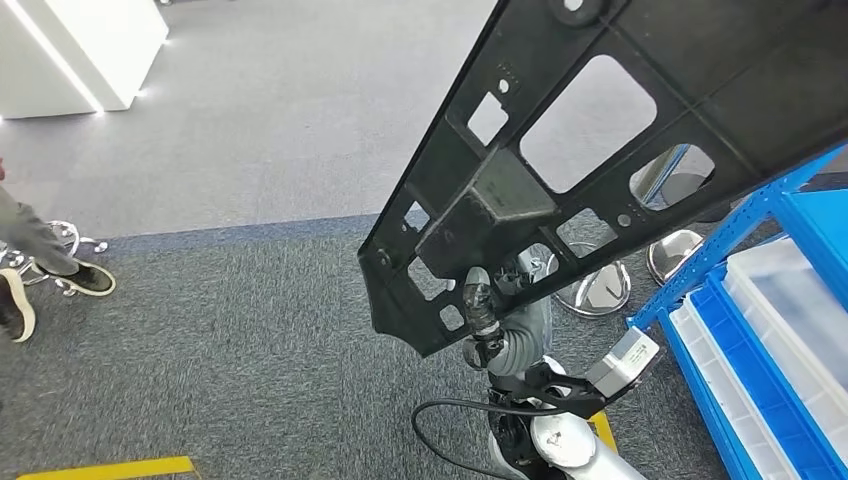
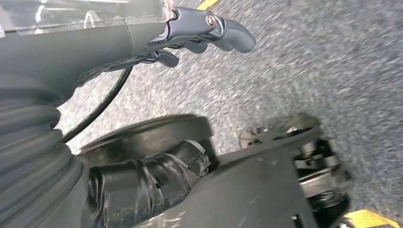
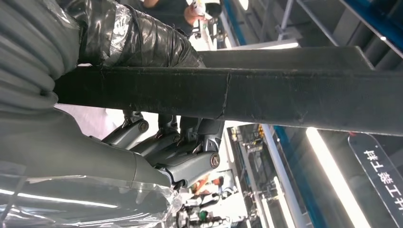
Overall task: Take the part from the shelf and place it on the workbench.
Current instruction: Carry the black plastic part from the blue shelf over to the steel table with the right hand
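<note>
Part (image 1: 600, 150) off shelf (image 1: 770, 300), my right hand (image 3: 171, 142) clamped round its edge; left hand (image 2: 209, 33) hangs half-curled, empty; workbench placement left, I judge.

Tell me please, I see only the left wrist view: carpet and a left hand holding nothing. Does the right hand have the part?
Observer: Yes. In the head view the right hand holds a big black part with many cut-outs, raised close to the camera.
Operator: Is the hold good?
Observer: In the right wrist view the taped thumb lies on one side of the part's edge and the fingers on the other.
Operator: Where is the shelf?
Observer: The blue shelf stands at the right of the head view, with clear bins on it.
</note>
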`<action>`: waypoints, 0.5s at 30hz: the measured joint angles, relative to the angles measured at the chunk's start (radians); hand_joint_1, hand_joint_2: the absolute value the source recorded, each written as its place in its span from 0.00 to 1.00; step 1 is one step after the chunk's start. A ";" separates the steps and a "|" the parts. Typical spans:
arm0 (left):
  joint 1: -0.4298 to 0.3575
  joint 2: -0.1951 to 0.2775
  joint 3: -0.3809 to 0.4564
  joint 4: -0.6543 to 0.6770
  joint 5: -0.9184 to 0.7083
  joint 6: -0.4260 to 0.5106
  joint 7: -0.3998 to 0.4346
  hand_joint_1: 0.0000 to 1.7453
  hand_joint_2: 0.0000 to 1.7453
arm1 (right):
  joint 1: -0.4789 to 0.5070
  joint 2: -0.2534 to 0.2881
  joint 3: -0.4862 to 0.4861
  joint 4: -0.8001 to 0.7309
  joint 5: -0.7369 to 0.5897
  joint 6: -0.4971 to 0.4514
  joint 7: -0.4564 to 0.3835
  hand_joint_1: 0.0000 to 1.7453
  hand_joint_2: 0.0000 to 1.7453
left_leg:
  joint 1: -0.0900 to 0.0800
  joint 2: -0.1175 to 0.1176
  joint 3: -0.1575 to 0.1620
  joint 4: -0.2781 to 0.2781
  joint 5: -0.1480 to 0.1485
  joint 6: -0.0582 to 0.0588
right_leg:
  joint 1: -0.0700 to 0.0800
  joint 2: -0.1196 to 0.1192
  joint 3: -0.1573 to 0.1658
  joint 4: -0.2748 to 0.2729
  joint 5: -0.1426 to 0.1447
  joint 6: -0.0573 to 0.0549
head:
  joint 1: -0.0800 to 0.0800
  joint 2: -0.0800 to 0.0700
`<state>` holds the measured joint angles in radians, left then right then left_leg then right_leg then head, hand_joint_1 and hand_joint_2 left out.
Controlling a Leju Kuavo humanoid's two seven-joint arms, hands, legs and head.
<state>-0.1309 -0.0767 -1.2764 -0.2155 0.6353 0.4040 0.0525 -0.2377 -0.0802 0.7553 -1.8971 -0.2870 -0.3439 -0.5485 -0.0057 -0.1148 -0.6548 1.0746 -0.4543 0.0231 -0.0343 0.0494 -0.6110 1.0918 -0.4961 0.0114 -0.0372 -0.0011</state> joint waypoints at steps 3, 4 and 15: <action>0.000 0.000 0.000 0.000 0.000 0.000 0.001 0.00 1.00 | -0.001 0.002 0.000 0.000 -0.001 0.000 -0.001 1.00 1.00 | 0.000 0.088 -0.055 0.109 -0.050 -0.014 | 0.003 -0.035 0.013 -0.007 -0.004 -0.015 | -0.012 0.000; -0.002 0.000 0.000 0.000 0.000 0.000 0.001 0.00 1.00 | -0.001 0.002 0.000 0.000 -0.003 0.001 -0.001 1.00 1.00 | 0.003 0.102 -0.088 0.169 -0.075 -0.018 | 0.006 -0.049 0.016 -0.007 -0.007 -0.018 | -0.015 0.000; -0.005 0.000 0.000 0.000 -0.002 0.001 0.004 0.00 1.00 | 0.000 0.004 0.000 -0.001 -0.033 0.019 -0.013 1.00 1.00 | -0.036 0.167 0.009 -0.050 0.032 0.037 | 0.021 -0.170 0.073 -0.052 -0.031 -0.001 | -0.018 0.000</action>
<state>-0.1360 -0.0762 -1.2764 -0.2155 0.6334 0.4050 0.0562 -0.2380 -0.0766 0.7553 -1.8978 -0.3200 -0.3252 -0.5613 -0.0421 0.0519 -0.6456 1.0244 -0.4219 0.0604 -0.0134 -0.1208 -0.5384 1.0397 -0.5275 0.0107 -0.0555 -0.0011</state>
